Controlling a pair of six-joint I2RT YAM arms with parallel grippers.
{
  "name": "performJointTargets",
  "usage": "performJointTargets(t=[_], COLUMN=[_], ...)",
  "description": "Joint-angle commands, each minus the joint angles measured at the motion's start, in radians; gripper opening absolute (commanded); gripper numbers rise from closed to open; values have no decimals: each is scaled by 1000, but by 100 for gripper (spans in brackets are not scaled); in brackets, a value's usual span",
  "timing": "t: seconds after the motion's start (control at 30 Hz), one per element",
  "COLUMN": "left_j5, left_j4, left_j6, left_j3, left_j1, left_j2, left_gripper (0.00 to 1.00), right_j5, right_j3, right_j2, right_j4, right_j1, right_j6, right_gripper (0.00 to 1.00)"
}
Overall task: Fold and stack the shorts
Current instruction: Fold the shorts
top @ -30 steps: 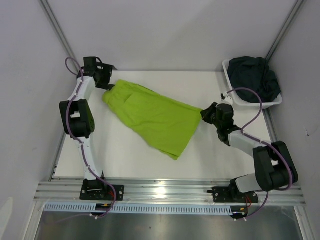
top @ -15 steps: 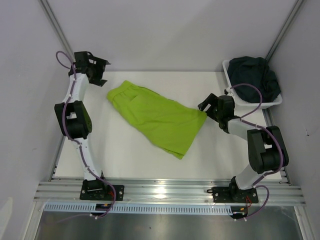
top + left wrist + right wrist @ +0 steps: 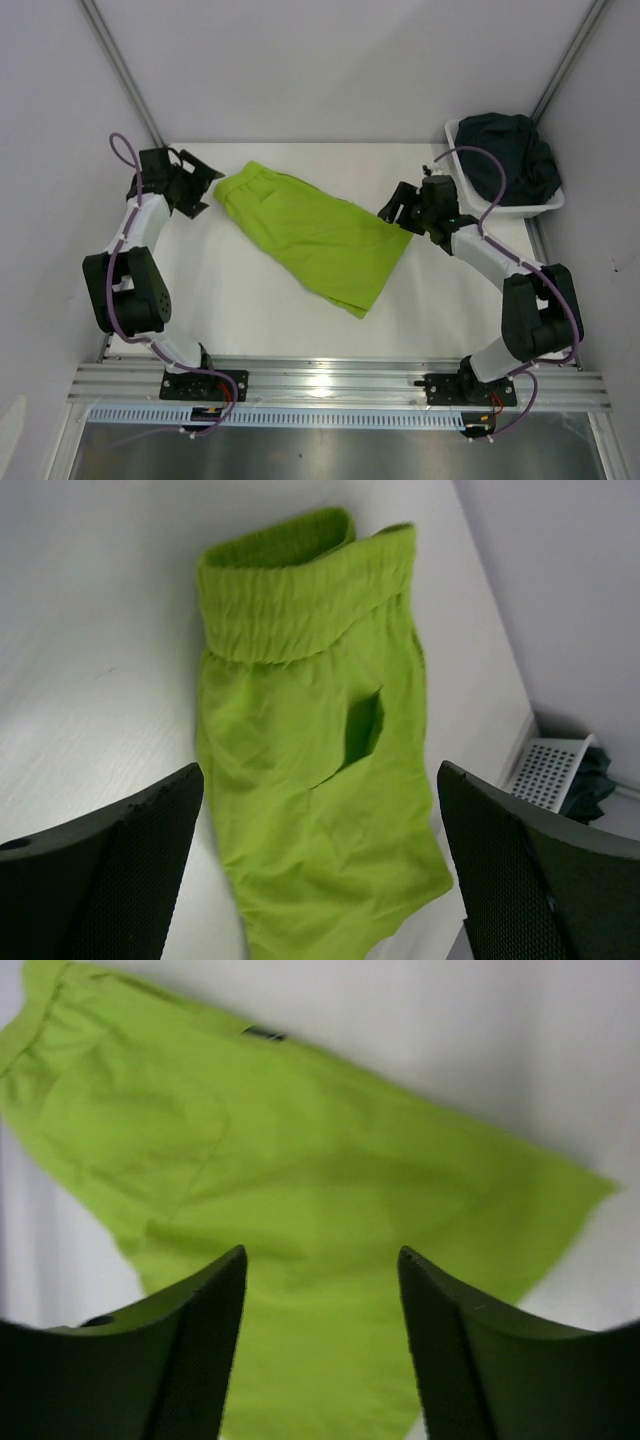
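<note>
On the white table, the lime green shorts lie flat between two empty, wide-open grippers: left gripper beside the waistband, right gripper by the leg hem. Beyond, the dark navy-teal shorts sit bunched in a white mesh basket, far right.

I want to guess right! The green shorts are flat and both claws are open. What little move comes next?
Probably lower the right gripper onto the nearby hem of the green shorts and pinch it, ready to fold. The shorts lie flat, already folded in half lengthwise, the gripper is open and empty, and that hem sits just beside it.
</note>
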Motion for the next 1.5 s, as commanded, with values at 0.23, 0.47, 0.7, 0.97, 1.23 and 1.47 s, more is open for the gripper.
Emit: performJointTargets(t=[0.23,0.47,0.7,0.97,1.23,1.47], left_j5=[262,339,369,283,270,278], left_j4=[543,746,860,765,789,819], left_j6=[2,-107,-195,-79,-32,-6], left_j3=[-243,-210,-83,-46,-70,-135], left_j1=[-4,-7,-32,-20,-24,-39], left_j2=[-7,79,323,466,458,314], left_gripper=[99,99,97,98,98,98], right_j5=[-165,-200,-295,-323,-304,-330], right_j3=[114,82,91,58,85,90], right_j2=[117,182,304,366,406,400], right_j4=[149,264,379,490,469,456], right_j1=[184,208,208,215,228,251], right_j6=[25,22,40,58,66,35], right_gripper=[6,0,0,0,0,0])
